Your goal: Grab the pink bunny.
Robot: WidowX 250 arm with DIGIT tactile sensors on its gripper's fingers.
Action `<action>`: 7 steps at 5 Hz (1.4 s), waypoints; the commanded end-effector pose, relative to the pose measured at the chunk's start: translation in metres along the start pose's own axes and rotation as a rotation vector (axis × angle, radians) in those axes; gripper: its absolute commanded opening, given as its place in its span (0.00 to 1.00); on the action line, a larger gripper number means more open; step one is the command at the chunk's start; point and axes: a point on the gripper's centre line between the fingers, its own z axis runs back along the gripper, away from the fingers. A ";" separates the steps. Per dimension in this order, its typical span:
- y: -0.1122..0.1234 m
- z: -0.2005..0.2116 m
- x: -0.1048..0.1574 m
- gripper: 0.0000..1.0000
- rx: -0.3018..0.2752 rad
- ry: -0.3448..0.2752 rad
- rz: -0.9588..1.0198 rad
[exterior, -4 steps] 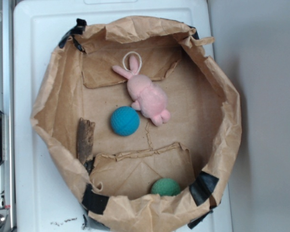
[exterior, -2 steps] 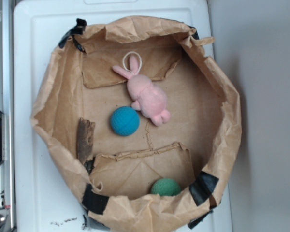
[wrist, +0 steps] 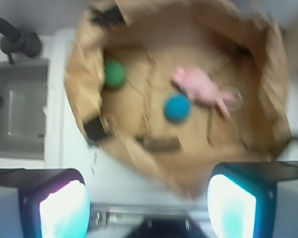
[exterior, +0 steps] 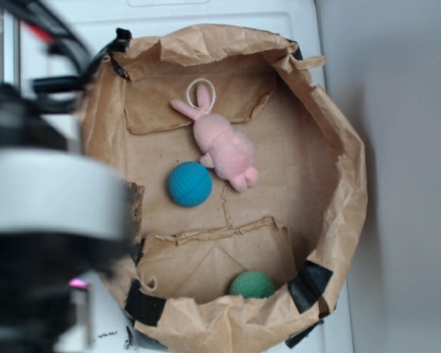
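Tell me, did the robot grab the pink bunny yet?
Not yet. The pink bunny lies untouched on the floor of the paper bag, beside the blue ball. The gripper is open and empty, hovering outside the bag's rim. Left to do: move over the bunny, go down, close on it and lift.

We are seeing a crumpled brown paper bag (exterior: pixel 338 147) sitting open on a white surface (exterior: pixel 66 44), its rim patched with black tape (exterior: pixel 309 285). Inside the bag, a teal-blue ball (exterior: pixel 189 184) is lying near the middle of its floor, and a green ball (exterior: pixel 251 284) is resting against the near wall. A dark strip of wood (exterior: pixel 132 213) is leaning at the bag's left wall.
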 end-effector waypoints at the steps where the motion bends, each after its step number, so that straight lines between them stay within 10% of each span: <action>1: 0.004 0.012 0.005 1.00 0.001 -0.047 0.011; 7: 0.050 -0.028 0.048 1.00 -0.001 -0.177 -0.255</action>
